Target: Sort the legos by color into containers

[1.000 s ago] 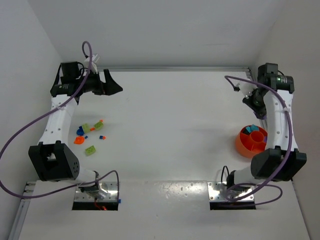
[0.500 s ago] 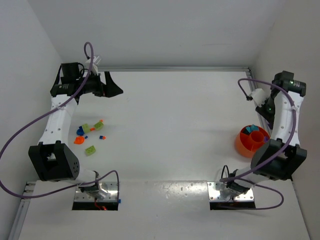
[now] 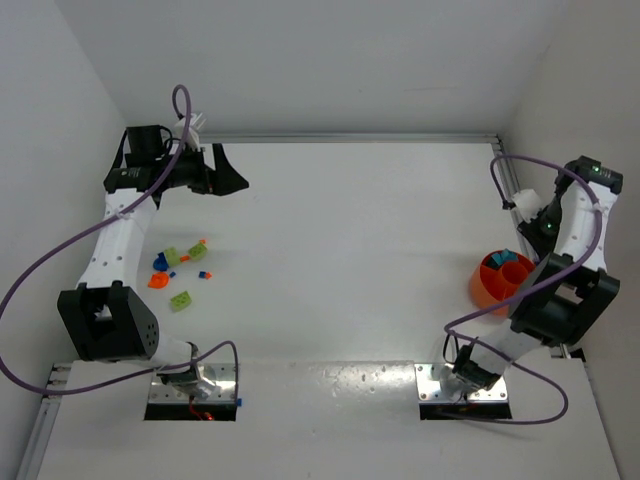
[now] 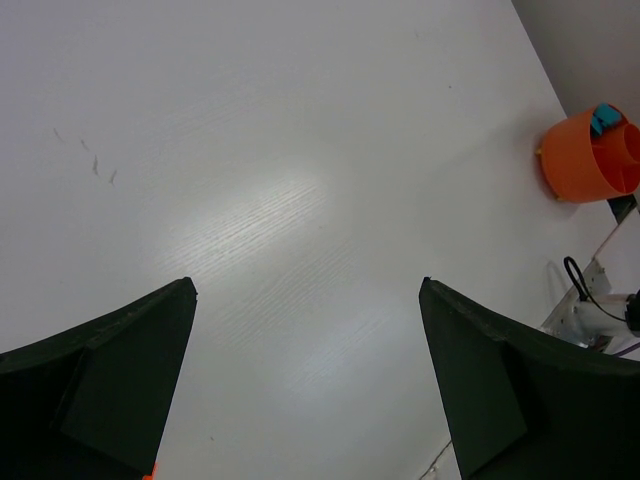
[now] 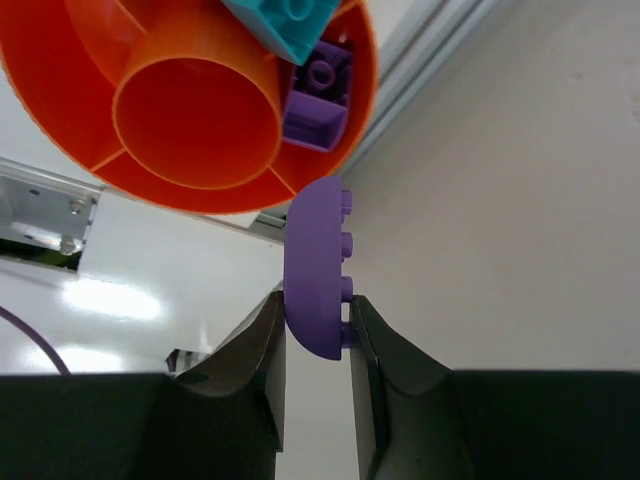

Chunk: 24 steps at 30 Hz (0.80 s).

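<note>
Currently I read the right arm as folded up steeply beside the orange bowl, with its elbow block on the near side of the bowl and its wrist raised over the bowl's far side, camera facing down. The right gripper is clamped on a purple rounded lego, held on edge between both fingers with its studs facing away from the bowl. The piece sits just outside the bowl's rim, next to the ring compartment that holds a purple brick and a cyan brick. I cannot tell whether it touches the rim. The central cup lies beside that compartment.

The left arm is stretched far across the table, well apart from the bowl. Its forearm runs to the far corner and its wrist is level, fingers aimed toward the bowl's side. The left gripper stands fully spread with nothing between its fingers. The loose legos lie on the table near the left arm, well apart from the bowl.
</note>
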{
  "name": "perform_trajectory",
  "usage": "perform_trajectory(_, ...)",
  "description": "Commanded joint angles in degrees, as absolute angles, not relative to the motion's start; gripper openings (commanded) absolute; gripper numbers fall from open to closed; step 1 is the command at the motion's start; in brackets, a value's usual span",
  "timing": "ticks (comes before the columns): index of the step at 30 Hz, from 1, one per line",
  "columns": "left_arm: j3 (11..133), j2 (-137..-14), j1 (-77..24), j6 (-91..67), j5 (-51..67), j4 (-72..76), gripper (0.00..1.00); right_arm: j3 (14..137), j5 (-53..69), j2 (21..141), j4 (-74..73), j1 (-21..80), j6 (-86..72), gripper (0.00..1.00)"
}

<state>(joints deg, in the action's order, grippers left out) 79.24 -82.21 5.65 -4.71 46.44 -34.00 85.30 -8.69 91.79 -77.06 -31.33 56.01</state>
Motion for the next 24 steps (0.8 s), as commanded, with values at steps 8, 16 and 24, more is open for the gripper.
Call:
perform_trajectory(8, 79.7, -82.4, 4.6, -4.5, 46.0, -33.2, 1.0, 82.9, -5.7, 95.0, -75.6, -32.2, 57.0, 0.04)
perform_trajectory(16, 79.2, -81.9, 4.6, -4.5, 45.4, -33.2, 1.0, 83.4, -5.7, 97.8, -73.3, -32.2, 57.0, 0.05)
perform_trajectory(24, 78.1, -81.4, 4.6, -4.5, 44.4, -33.2, 1.0, 85.3, -4.7, 100.8, -71.3, -31.6, 56.5, 0.11)
